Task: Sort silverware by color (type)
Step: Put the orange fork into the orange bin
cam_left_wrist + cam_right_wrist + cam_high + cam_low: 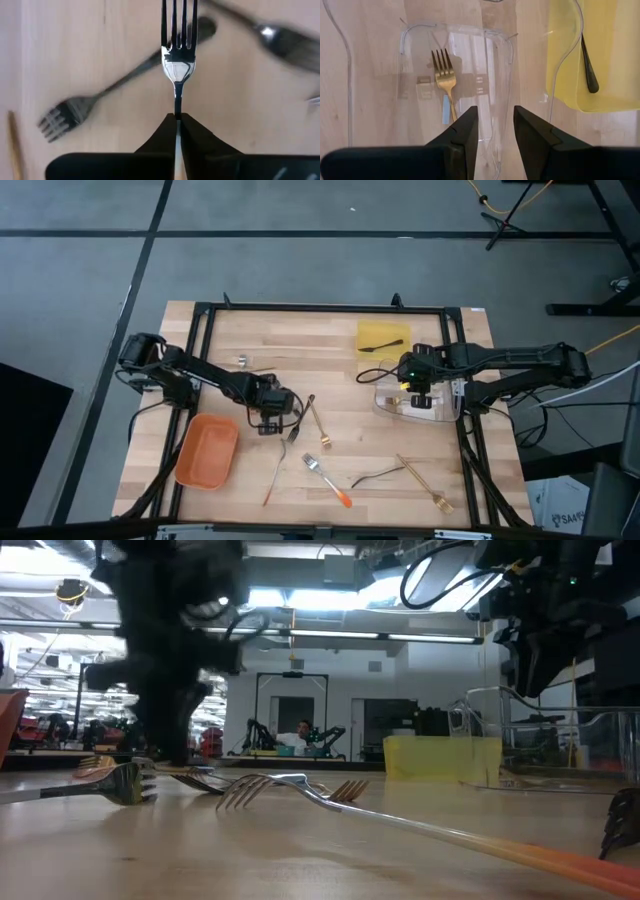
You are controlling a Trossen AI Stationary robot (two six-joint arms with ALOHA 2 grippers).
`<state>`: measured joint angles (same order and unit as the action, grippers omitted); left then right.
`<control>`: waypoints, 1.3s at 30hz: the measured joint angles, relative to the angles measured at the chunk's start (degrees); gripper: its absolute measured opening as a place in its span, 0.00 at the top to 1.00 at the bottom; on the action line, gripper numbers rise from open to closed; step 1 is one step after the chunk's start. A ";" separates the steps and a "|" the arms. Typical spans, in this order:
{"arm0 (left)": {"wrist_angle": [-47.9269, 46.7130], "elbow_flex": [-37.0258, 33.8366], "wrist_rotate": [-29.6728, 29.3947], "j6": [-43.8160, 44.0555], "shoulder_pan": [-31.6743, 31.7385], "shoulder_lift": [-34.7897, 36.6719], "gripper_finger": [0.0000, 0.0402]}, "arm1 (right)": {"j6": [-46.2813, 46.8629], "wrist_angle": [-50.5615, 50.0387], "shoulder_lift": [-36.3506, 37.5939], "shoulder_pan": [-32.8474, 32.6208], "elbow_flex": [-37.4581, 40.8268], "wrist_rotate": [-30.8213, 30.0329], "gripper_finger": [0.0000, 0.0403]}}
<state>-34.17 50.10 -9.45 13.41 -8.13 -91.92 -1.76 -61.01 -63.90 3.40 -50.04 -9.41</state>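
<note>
My left gripper [270, 423] [177, 120] is shut on a silver fork [178, 55] near the table's middle; the fork's handle is partly hidden under the fingers. Around it on the wood lie a dark fork [75, 112], a gold fork [319, 426], a fork with an orange-brown handle [278, 472] and a silver fork with an orange handle [327, 481]. My right gripper [418, 387] [495, 130] hangs open over the clear tray [410, 60], where a gold fork [445, 80] lies flat. A black utensil [589, 70] lies in the yellow tray [382, 338]. My left gripper pinches the silver fork's thin neck [178, 102], just behind the head, between its two fingers. The fingers come steeply from above and run along the fork. The head and tines stick out past the fingertips; I cannot tell whether the fork is clear of the table.
An orange tray [207, 450] sits at the near left. A dark fork [378, 475] and a gold fork [425, 485] lie near the front right. A black frame [320, 308] borders the table. Bare wood shows at the far middle.
</note>
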 joint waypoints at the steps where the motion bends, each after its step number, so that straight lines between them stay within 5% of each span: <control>1: -0.76 1.23 0.29 0.03 -0.06 0.00 0.99 | 0.00 0.00 0.00 0.00 0.00 0.00 0.71; 9: -13.61 16.58 -0.75 2.94 -2.21 -0.04 0.99 | 0.00 0.00 0.00 0.00 0.00 -0.01 0.71; 18: -30.12 30.92 -1.63 23.15 -10.24 0.04 0.99 | 0.04 0.00 0.00 0.00 0.00 0.00 0.71; 31: -45.36 33.09 0.09 63.08 -29.51 0.09 0.99 | 0.20 0.00 0.00 -0.02 0.00 0.00 0.71; 39: -53.12 33.09 -1.30 79.37 -38.75 0.04 0.99 | 0.20 0.00 0.00 0.00 0.00 0.00 0.71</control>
<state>-87.29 83.20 -10.76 92.77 -46.89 -91.88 -1.56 -61.01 -63.90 3.40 -50.04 -9.41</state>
